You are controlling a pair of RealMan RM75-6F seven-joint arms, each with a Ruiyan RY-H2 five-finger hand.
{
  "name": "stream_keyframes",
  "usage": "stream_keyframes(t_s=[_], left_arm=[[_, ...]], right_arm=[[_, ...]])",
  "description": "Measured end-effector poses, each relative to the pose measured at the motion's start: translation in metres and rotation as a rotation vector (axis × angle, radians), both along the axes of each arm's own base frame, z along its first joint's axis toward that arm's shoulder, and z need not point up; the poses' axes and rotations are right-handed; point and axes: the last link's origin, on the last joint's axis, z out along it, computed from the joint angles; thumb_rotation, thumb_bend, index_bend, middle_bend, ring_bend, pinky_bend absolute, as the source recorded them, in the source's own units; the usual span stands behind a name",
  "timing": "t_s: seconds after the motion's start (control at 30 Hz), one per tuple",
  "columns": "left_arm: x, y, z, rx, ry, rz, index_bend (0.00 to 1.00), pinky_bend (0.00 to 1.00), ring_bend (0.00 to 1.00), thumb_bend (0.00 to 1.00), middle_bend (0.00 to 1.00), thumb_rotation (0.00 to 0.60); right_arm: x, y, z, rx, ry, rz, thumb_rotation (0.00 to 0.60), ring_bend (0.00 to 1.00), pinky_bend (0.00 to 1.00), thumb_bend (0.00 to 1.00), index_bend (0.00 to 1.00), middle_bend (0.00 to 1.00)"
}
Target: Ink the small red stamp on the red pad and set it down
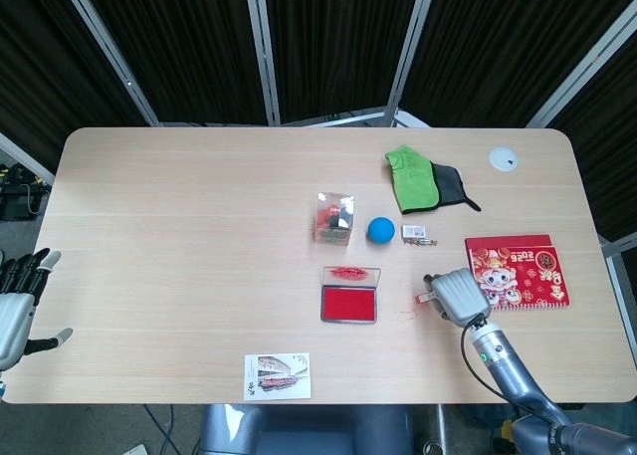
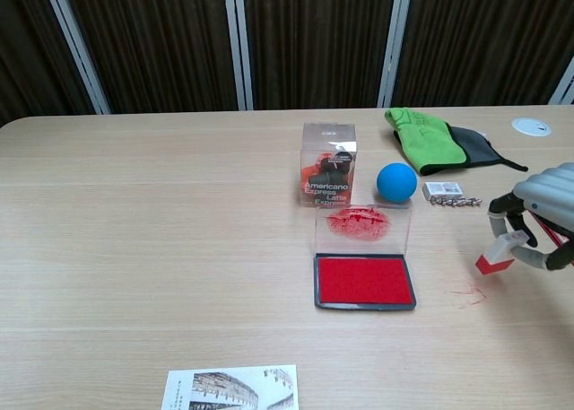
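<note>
The red ink pad [image 1: 348, 303] [image 2: 364, 282] lies open near the table's middle, its clear lid [image 2: 362, 227] standing up behind it with red smears. My right hand [image 1: 457, 295] [image 2: 544, 211] hovers to the right of the pad, low over the table. It pinches the small red stamp [image 2: 497, 253] [image 1: 425, 298], whose red face points down and left. A faint red mark [image 2: 468, 293] shows on the wood just left of the stamp. My left hand [image 1: 14, 301] hangs at the table's left edge, fingers spread and holding nothing.
A clear box [image 1: 333, 218] and a blue ball [image 1: 379, 229] sit behind the pad. A small box with a chain [image 2: 447, 193], a green and black cloth [image 1: 426, 179], a red booklet [image 1: 516, 272], a white disc [image 1: 504, 158] and a photo card [image 1: 278, 375] also lie around.
</note>
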Motion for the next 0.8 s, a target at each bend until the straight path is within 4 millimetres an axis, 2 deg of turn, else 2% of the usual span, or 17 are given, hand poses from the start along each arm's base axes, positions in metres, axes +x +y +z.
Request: stream_keyframes(t_s=[0.2,0.33,0.53,0.8], left_arm=[[-0.001,0.000,0.001,0.001,0.000,0.006,0.00,0.00,0.00,0.00,0.00,0.600],[-0.001,0.000,0.001,0.002,0.000,0.006,0.00,0.00,0.00,0.00,0.00,0.600],[-0.001,0.000,0.000,-0.002,0.003,0.006,0.00,0.00,0.00,0.00,0.00,0.600],[-0.001,0.000,-0.001,-0.004,0.004,0.008,0.00,0.00,0.00,0.00,0.00,0.600]], right_arm=[[-0.006,0.005,-0.008,0.013,0.012,0.002,0.600,0.76,1.00,0.41,0.53,0.61],[-0.008,0.008,-0.011,0.027,0.007,-0.007,0.600,0.76,1.00,0.28,0.50,0.59],[-0.008,0.010,-0.014,0.034,0.007,-0.014,0.600,0.76,1.00,0.20,0.45,0.56],[-0.004,0.009,-0.014,0.023,-0.001,-0.012,0.600,0.76,1.00,0.19,0.43,0.55]])
